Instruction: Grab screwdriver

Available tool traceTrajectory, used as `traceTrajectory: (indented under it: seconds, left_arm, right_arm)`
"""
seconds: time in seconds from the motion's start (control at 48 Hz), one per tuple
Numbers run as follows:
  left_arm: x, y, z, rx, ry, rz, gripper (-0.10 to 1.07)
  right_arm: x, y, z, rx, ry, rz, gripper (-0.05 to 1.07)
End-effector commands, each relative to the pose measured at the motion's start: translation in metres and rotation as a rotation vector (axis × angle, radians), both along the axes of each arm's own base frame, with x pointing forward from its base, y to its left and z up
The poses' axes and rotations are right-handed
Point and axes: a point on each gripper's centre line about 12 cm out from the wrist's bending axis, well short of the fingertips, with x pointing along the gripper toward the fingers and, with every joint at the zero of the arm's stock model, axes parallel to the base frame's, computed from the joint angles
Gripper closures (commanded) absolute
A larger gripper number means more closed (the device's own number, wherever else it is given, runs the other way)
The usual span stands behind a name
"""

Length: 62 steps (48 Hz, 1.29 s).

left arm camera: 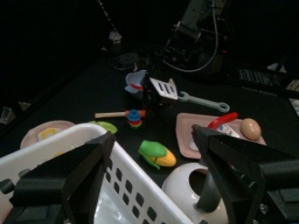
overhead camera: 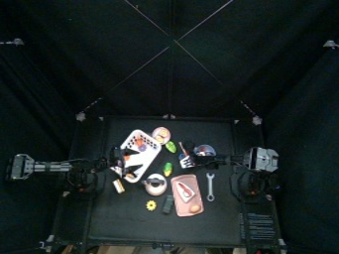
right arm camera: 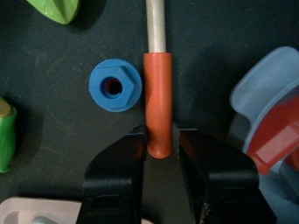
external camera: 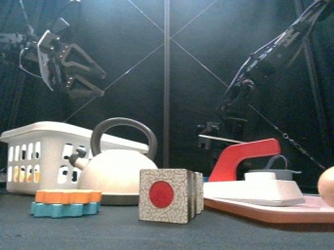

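Beside a blue nut [right arm camera: 114, 87] on the counter [right arm camera: 47, 61] lies the screwdriver [right arm camera: 158, 87], its orange handle between the right tool's [right arm camera: 160, 150] jaws, which grip it. The left tool [left arm camera: 158, 162] hangs open above the white basket [left arm camera: 70, 188].

Your two arms are mostly black. In the top view, the left arm [overhead camera: 54, 167] at mid-left ends outward in a pale grey block, and the right arm [overhead camera: 252, 159] at mid-right carries a similar light block. In the front view, thin black cables run along the right arm's slim links, upper right. The right gripper [right arm camera: 162, 156] shows two flat, matte black fingers [right arm camera: 117, 175] at the frame's bottom.
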Motion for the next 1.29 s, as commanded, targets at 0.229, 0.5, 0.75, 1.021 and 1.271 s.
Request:
traceTrajectory:
  seconds: [0.229, 0.5, 0.75, 1.021, 1.271]
  left_arm:
    - [0.003, 0.000, 0.007, 0.006, -0.020, -0.003, -0.06]
    - [0.003, -0.001, 0.007, 0.005, -0.021, -0.004, -0.06]
    - [0.003, -0.001, 0.008, 0.007, -0.022, -0.004, -0.06]
    - [0.003, 0.000, 0.008, 0.007, -0.022, -0.002, -0.06]
    - [0.003, 0.000, 0.008, 0.007, -0.023, -0.003, -0.06]
  right_arm:
    - [0.002, -0.011, 0.015, -0.022, -0.027, -0.025, 0.43]
    - [0.003, -0.012, 0.025, -0.037, -0.052, -0.019, 0.43]
    - [0.000, -0.013, 0.034, -0.054, -0.043, -0.022, 0.43]
    - [-0.001, -0.014, 0.037, -0.059, -0.047, -0.022, 0.43]
    - [0.003, -0.015, 0.043, -0.072, -0.062, -0.017, 0.43]
